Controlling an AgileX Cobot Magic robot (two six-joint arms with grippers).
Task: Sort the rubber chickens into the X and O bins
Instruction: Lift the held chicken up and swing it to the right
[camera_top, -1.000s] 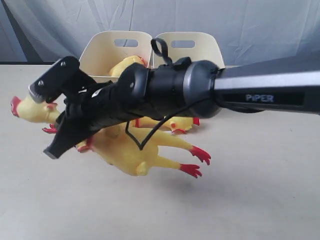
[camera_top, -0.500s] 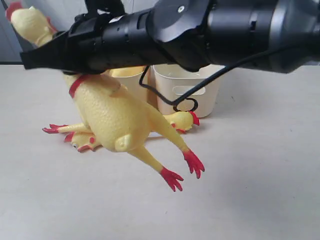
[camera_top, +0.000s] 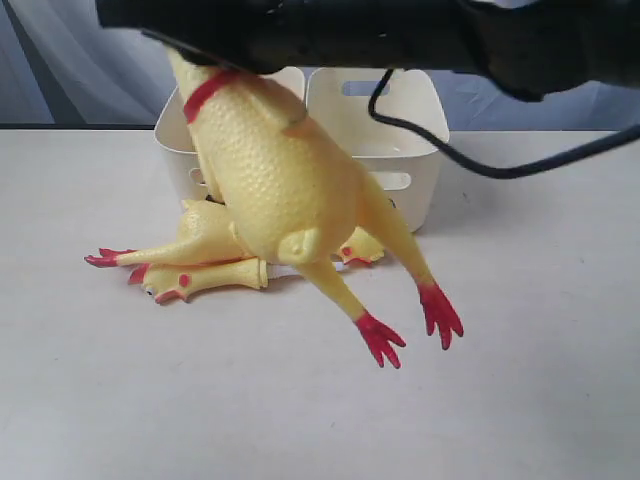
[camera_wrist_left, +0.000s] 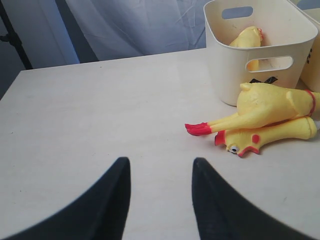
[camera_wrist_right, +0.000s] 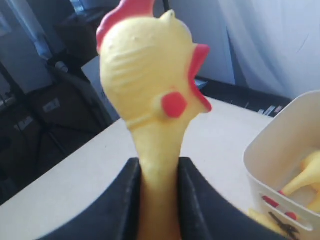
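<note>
From where I stood, the right arm (camera_top: 400, 35) ran as a black bar across the top of the frame, and a black cable (camera_top: 480, 168) looped down from it in front of the right-hand bin (camera_top: 420, 130). The right claw (camera_wrist_right: 159, 165) was pinching the neck of a large rubber chicken (camera_top: 280, 170), one finger on each side just below the head. The bird hung clear of the desk (camera_top: 520, 400) in the middle of the frame, red collar uppermost and red feet dangling toward the lower right. Its body covered most of the left-hand bin (camera_top: 175, 150) and the fronts of both tubs, so I could not read their marks. In the left wrist view only the top of a black mark (camera_wrist_left: 262, 80) showed on the nearer tub. A second chicken (camera_wrist_left: 270, 102) lay on its side on the desk just in front of that tub, its red feet pointing away from it. A third chicken (camera_wrist_left: 270, 135) lay touching it, head at the other end. A fourth chicken (camera_wrist_left: 247, 37) sat inside the left-hand bin. That made four chickens and two bins, side by side before a grey curtain (camera_top: 70, 60). The left claw (camera_wrist_left: 161, 161) hovered over bare desk, fingers spread with nothing between them, apart from the two lying birds.
</note>
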